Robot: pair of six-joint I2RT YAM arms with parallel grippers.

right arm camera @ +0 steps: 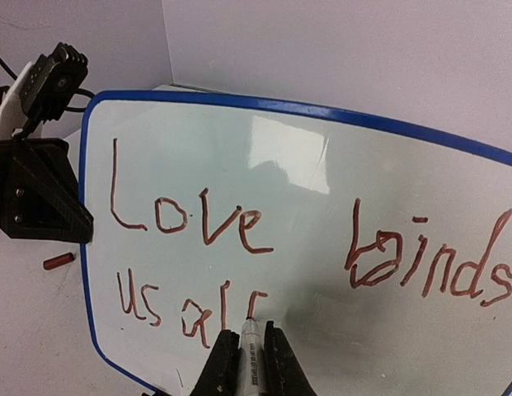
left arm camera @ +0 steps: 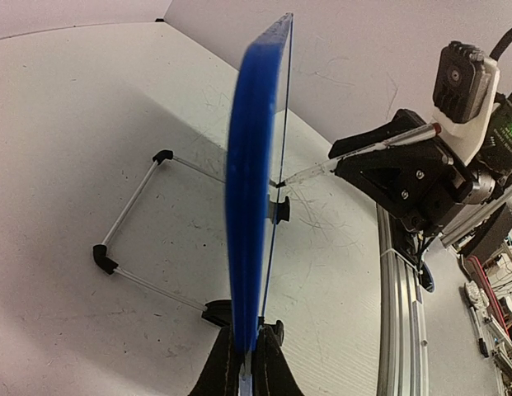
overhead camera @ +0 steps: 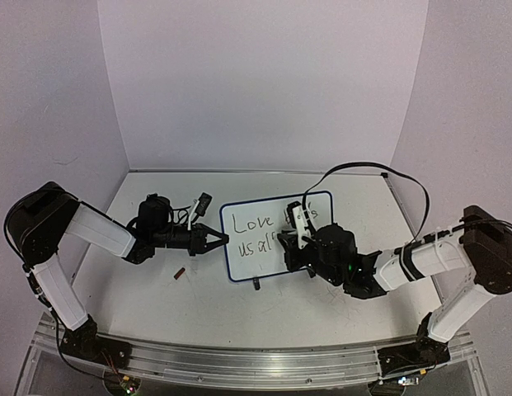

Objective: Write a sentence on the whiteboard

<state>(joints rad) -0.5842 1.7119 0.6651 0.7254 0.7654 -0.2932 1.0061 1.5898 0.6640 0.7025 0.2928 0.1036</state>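
Observation:
The whiteboard point(overhead camera: 264, 239), white with a blue rim, stands upright on the table. In the right wrist view point(right arm camera: 305, 206) it carries red-brown lettering point(right arm camera: 190, 223) reading "Love binds" over "us all", the last letter partly drawn. My left gripper point(overhead camera: 216, 242) is shut on the board's left edge point(left arm camera: 251, 206), seen edge-on in the left wrist view. My right gripper point(right arm camera: 252, 355) is shut on a marker point(right arm camera: 251, 351) whose tip touches the board at the last letter. The marker also shows in the left wrist view point(left arm camera: 363, 153).
A small dark red marker cap point(overhead camera: 180, 273) lies on the table left of the board; it also shows in the right wrist view point(right arm camera: 58, 261). The board's wire stand with black feet point(left arm camera: 124, 239) spreads behind it. An aluminium rail point(overhead camera: 256, 363) runs along the near edge.

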